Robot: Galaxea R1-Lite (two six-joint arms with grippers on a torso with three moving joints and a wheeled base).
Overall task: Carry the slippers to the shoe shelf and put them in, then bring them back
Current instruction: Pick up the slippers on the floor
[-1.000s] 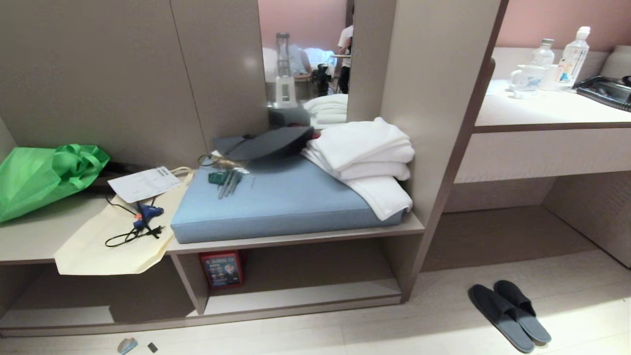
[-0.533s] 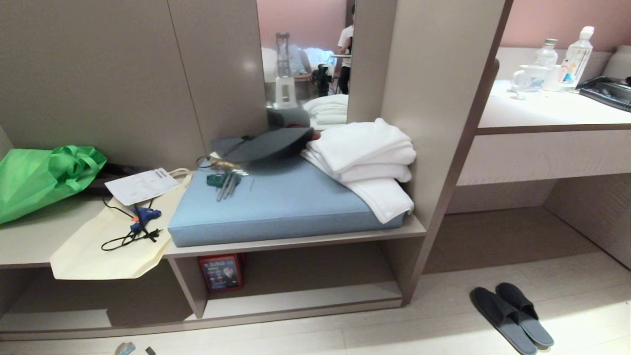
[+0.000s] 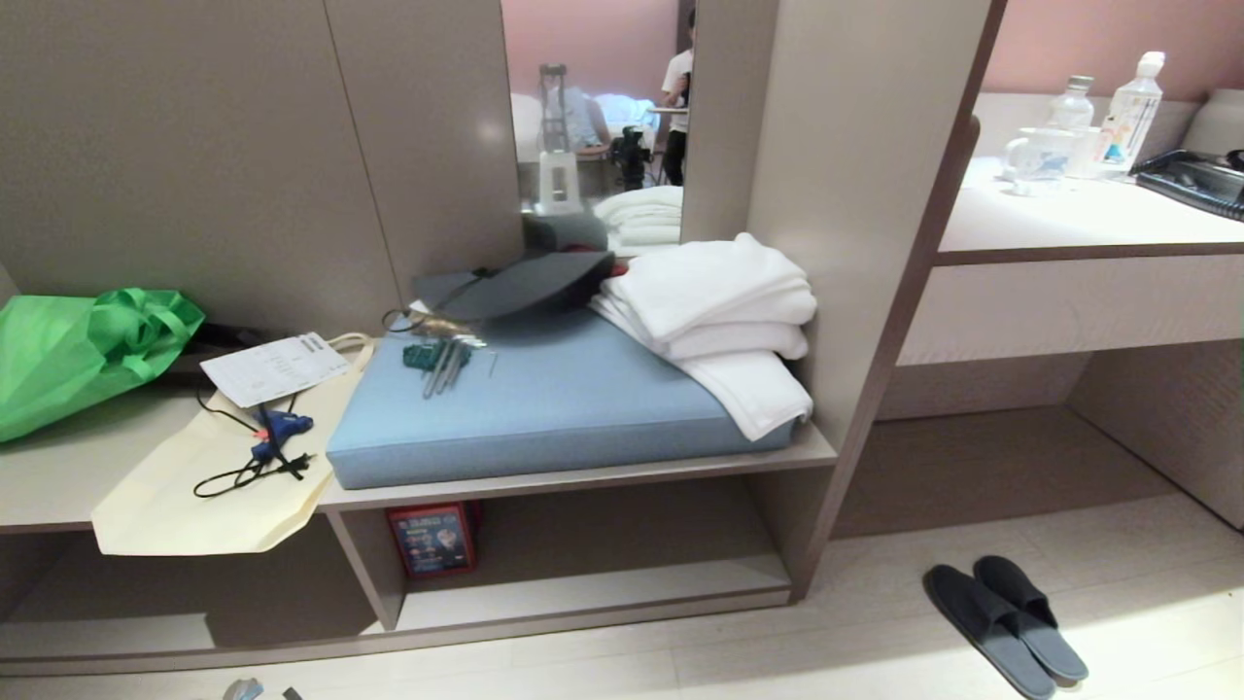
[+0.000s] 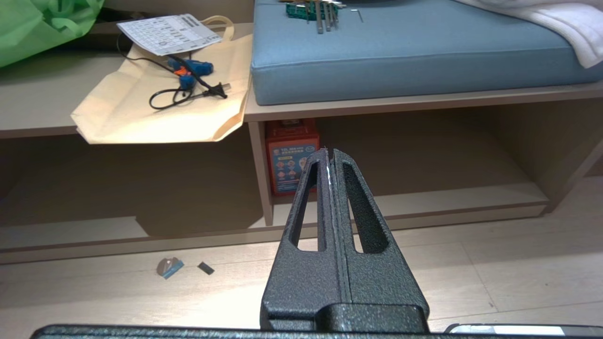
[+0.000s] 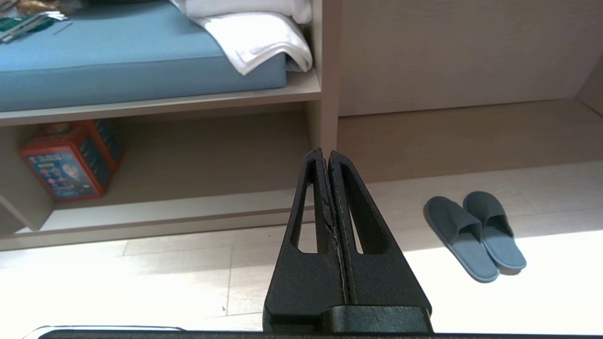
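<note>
Since a second ago the whole head view has slid a little: the bench with its blue cushion point(image 3: 544, 408) and the cream tote bag point(image 3: 209, 481) now sit slightly further left, while the slippers point(image 3: 1006, 622) keep nearly the same spot low on the right. That reads as the robot's base or camera shifting, not the things moving. The slippers lie on the pale floor, side by side and touching, in front of the open recess under the desk counter point(image 3: 1069, 219), and well apart from the shoe shelf point(image 3: 593, 588), the low cubby with the pale base board under the cushion. Their long axis runs diagonally, toes toward the unit and heels slanting out to the robot's right. Neither arm shows in the head view. The right gripper point(image 5: 325, 155) has its fingers pressed together with nothing between them, and the slippers lie off to its right and a bit nearer than the shelf's front edge. The left gripper point(image 4: 329, 153) is likewise closed and empty, facing the shelf's divider and the red box point(image 4: 289, 155); no slipper appears in its view. So the right arm is plainly the nearer one, and I judge the coming move depends on bringing it rightward over the pair and aligning it across that diagonal.
</note>
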